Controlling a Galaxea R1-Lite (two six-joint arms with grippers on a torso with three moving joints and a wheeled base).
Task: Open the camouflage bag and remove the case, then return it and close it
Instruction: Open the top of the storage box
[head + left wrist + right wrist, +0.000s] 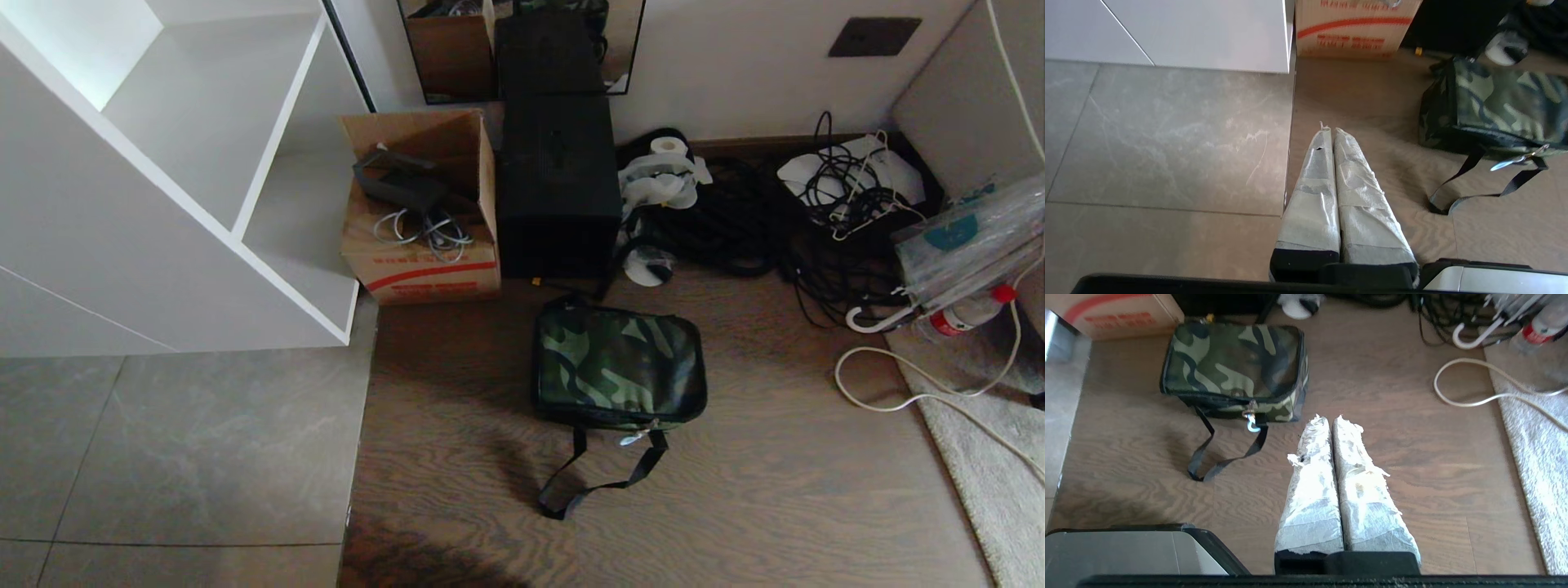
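Camouflage bag (618, 366) zipped; cardboard box (424, 220) red print unreadable; left fingers (1316, 163), right fingers (1314, 457) clenched, empty.

The closed camouflage bag (618, 365) conceals its contents; its far end is cut by the left wrist view's edge. The cardboard box (420, 214) is cropped in both wrist views, its red print unreadable. The plastic bottle (971, 311) lies partly under clear packaging (967, 237).
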